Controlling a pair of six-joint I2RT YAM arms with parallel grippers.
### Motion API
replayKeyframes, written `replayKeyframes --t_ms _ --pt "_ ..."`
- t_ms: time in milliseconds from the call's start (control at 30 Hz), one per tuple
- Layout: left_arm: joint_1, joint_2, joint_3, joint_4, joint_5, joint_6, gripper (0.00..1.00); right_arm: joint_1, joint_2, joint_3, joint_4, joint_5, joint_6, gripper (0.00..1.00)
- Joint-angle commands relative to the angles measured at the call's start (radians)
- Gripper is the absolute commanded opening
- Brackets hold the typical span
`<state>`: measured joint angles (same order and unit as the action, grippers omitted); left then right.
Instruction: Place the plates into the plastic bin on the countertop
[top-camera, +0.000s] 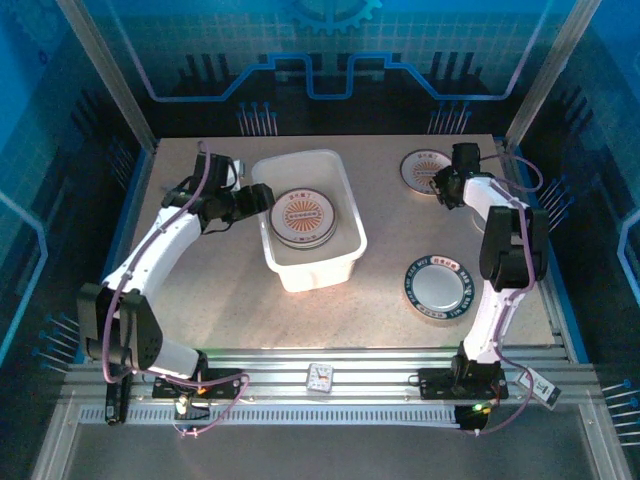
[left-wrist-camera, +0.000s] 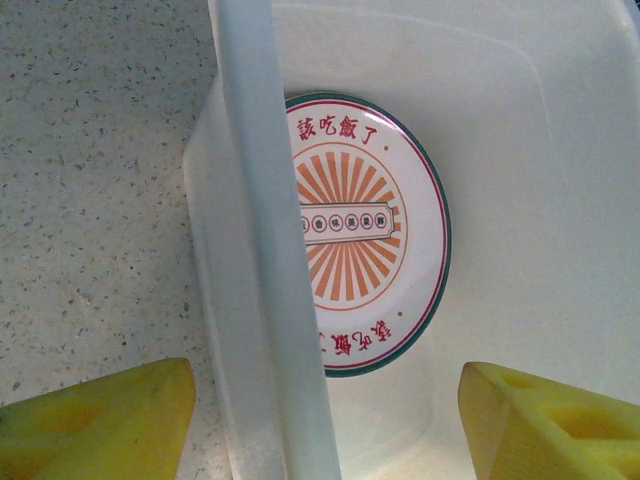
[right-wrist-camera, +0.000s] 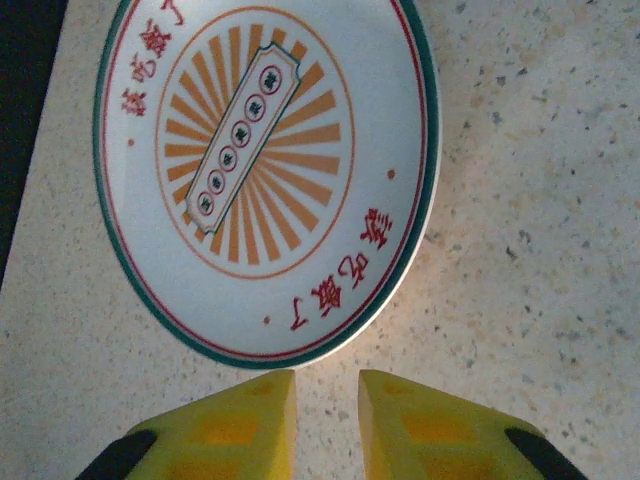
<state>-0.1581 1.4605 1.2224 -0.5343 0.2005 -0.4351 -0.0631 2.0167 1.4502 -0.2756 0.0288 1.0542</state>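
Note:
The plastic bin (top-camera: 345, 250) stands mid-countertop (top-camera: 230, 300) with plates (top-camera: 303, 217) stacked inside; the top one has an orange sunburst (left-wrist-camera: 370, 230). My left gripper (top-camera: 262, 197) is open, and its yellow fingers (left-wrist-camera: 100, 420) straddle the bin's left wall (left-wrist-camera: 265, 250) without touching it. At the back right lies another sunburst plate (top-camera: 422, 168) (right-wrist-camera: 265, 170). My right gripper (top-camera: 438, 182) (right-wrist-camera: 327, 420) sits low just off that plate's rim, jaws a narrow gap apart with bare countertop between them. A dark-rimmed plate (top-camera: 437, 287) lies at the front right.
A small white card-like object (top-camera: 320, 377) rests on the aluminium rail at the near edge. Blue panels and frame posts (top-camera: 105, 70) wall in the table. Bare countertop stretches in front of the bin (top-camera: 330, 320).

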Motion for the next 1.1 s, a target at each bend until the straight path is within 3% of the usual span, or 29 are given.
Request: replayKeyframes --t_ms 0,600,1000,1067 --pt "0.002 0.028 0.045 -0.021 -0.018 0.025 0.71 -0.015 0.052 0.062 -0.072 0.031 0.018 0.25" --pt "0.008 0.060 0.095 -0.067 -0.047 0.030 0.71 -0.035 0.172 0.087 0.033 0.003 0.149 0.35" --pt "0.008 0.054 0.091 -0.070 -0.052 0.011 0.71 -0.040 0.184 0.054 0.127 0.017 0.183 0.32" --pt "0.008 0.054 0.089 -0.070 -0.050 0.005 0.71 -0.041 0.192 0.054 0.128 0.015 0.186 0.28"
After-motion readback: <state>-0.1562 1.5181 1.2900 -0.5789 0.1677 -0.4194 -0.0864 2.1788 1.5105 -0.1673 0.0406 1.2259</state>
